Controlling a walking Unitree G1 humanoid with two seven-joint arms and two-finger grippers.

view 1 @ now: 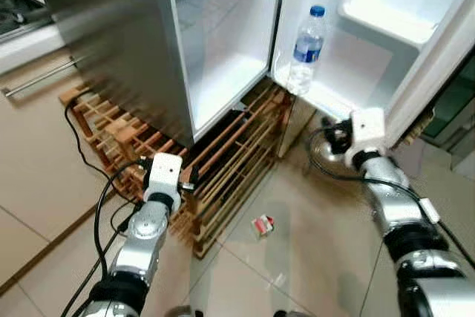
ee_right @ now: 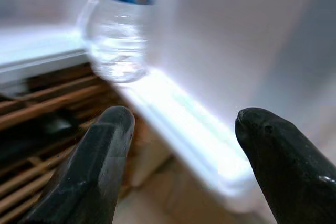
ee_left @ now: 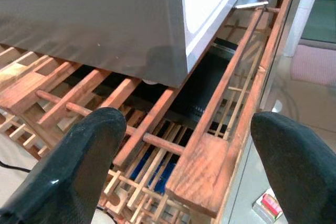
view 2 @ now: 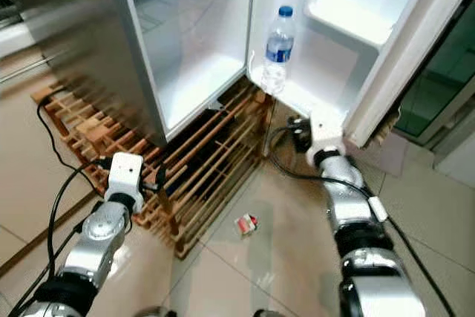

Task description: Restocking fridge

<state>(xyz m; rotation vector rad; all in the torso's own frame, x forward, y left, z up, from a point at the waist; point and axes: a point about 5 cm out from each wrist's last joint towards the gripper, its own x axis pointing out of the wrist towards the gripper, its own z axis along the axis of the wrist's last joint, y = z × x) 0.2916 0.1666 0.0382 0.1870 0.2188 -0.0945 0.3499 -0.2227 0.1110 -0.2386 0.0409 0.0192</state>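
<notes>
Both silver arms reach forward from the near edge over the tiled floor. Farther off, a water bottle with a blue cap and blue label stands upright on the bottom shelf of the open fridge door, at that shelf's left end, close to the door's hinge side. Just near of the shelf hangs the right gripper, its two black fingers spread wide with nothing between them; in its wrist view the bottle's base sits beyond the fingertips, clear of them. Left of the door, the fridge shows a steel side and a white, lit interior. It stands on a wooden slatted rack that runs out along the floor to the left. Over the near edge of this rack the left gripper hovers, fingers also wide apart and holding nothing. A small red-and-white packet lies on the tiles between the two arms.
</notes>
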